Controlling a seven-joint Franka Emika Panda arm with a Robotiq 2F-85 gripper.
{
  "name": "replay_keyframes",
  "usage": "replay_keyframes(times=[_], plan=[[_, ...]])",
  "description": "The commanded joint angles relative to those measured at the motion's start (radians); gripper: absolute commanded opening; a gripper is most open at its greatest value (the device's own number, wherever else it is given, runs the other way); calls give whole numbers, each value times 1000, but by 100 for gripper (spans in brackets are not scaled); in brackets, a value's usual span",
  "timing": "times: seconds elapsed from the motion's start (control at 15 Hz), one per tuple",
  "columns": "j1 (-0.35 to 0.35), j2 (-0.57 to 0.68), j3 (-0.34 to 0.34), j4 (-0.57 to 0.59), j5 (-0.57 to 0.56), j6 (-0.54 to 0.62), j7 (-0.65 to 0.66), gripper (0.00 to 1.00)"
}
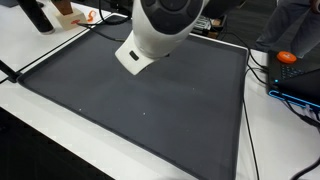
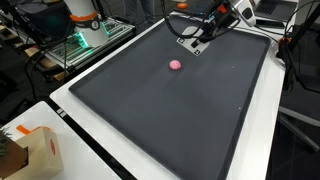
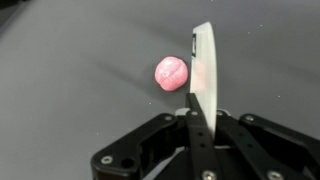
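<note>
Hovering over the mat, the gripper looks pressed together on a thin, flat white piece; the ball lies on the mat just beside it. Descending shut would likely knock the ball rolling away.

Wrist camera is riding just behind my claw, looking down along a finger at the mat from very near, with the ball sitting mid-frame.

In an exterior view the camera is sitting close to my arm and aiming down across the mat; the arm is blocking the top centre.

In an exterior view the camera is standing farther back and higher, looking along the mat toward my claw at the far end.

Both exterior views are sharing the mat. The wrist view is sharing the ball with an exterior view.
</note>
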Motion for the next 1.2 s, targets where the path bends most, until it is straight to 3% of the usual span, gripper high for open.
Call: replay_keyframes(times=[0.0,0.73,1.13], plan=[[-37,27,-7,61,80,-8,49,1],[-180,-22,-18,-2,251,170,168,1],[-240,-57,-51,-68,357,208,238,1]])
